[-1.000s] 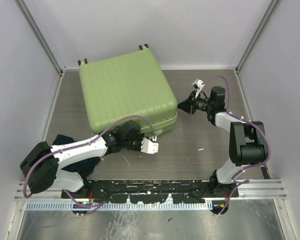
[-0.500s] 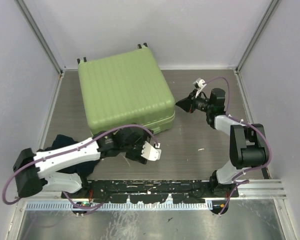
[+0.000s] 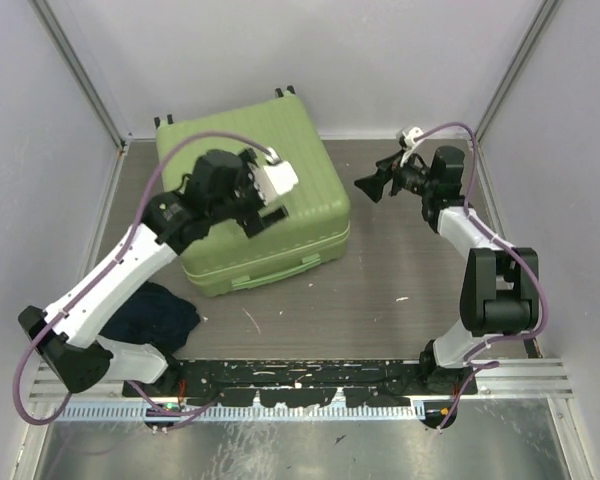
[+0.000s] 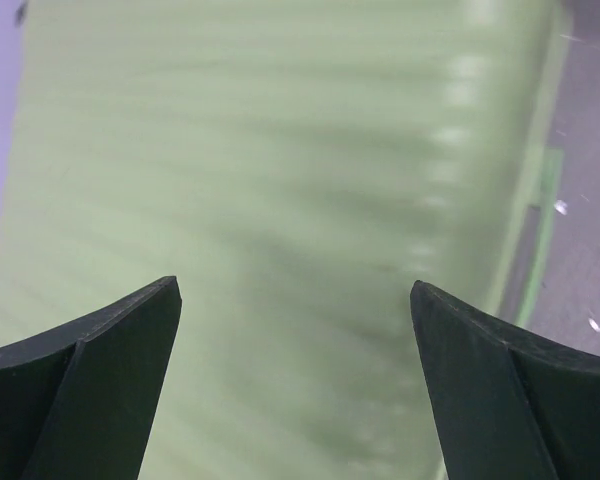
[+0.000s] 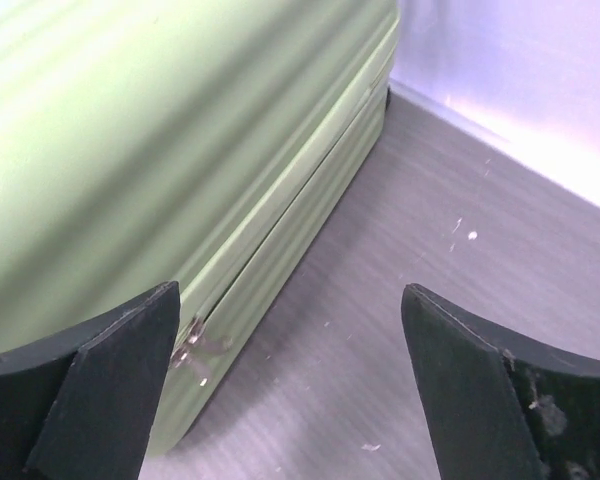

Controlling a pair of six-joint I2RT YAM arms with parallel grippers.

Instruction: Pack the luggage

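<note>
The luggage (image 3: 315, 200) is a light-green ribbed suitcase lying flat and closed at the back left of the table. My left gripper (image 3: 263, 218) hovers over its lid, open and empty. In the left wrist view the ribbed shell (image 4: 280, 180) fills the space under the open left gripper (image 4: 295, 290). My right gripper (image 3: 368, 190) is open beside the suitcase's right side, a little apart from it. The right wrist view shows the luggage (image 5: 130, 150) with its seam and a zipper pull (image 5: 192, 345) by the left finger, and bare tabletop between the fingers of the right gripper (image 5: 290, 290).
A dark blue cloth (image 3: 158, 315) lies on the table at the front left, by the left arm's base. Grey walls (image 3: 380, 60) enclose the table at the back and both sides. Wood-grain tabletop (image 3: 400, 290) shows right of the suitcase.
Both grippers have opened. The left arm swung up from the suitcase's front edge to above its lid, uncovering the dark cloth. The right gripper rose slightly.
</note>
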